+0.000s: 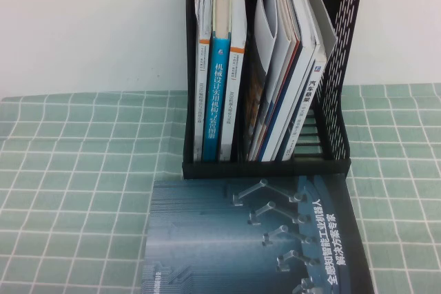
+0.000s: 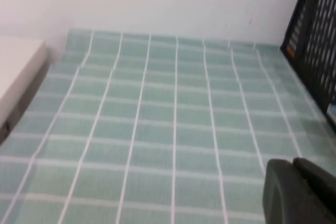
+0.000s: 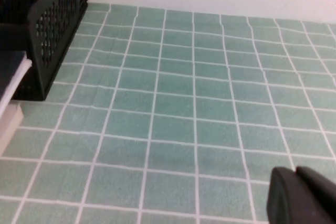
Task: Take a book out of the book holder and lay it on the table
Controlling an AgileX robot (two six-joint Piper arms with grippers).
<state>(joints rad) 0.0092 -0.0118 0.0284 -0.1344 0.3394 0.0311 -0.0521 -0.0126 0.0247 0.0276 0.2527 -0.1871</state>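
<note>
Spreading across every view: pale green cloth surface [image 1: 76, 191] with a white grid of squares, closed at its far edge by a plain white wall [image 1: 89, 25]. Standing at the middle of that far edge: black book holder [image 1: 337, 135], two compartments, perforated slotted side walls, taller than its contents. Leaning in its right compartment among thin glossy magazines, outermost against the right wall: large thin book [image 1: 313, 12], grey cover showing. Upright in the left compartment: blue-spined book [image 1: 222, 94] between paler spines. Lying flat from the holder's front to the near edge: dark blue book [image 1: 255, 239], glossy, printed with metallic robot arms, covering the cloth straight before the holder. Resting toward the left edge, seen from the left wrist: pale block [image 2: 16, 72], possibly a box. Hovering over bare cloth off the holder's left side: left pincer [image 2: 299, 192], dark and matte, closed. Hovering likewise off the holder's right side: right pincer [image 3: 302, 195], closed.
</note>
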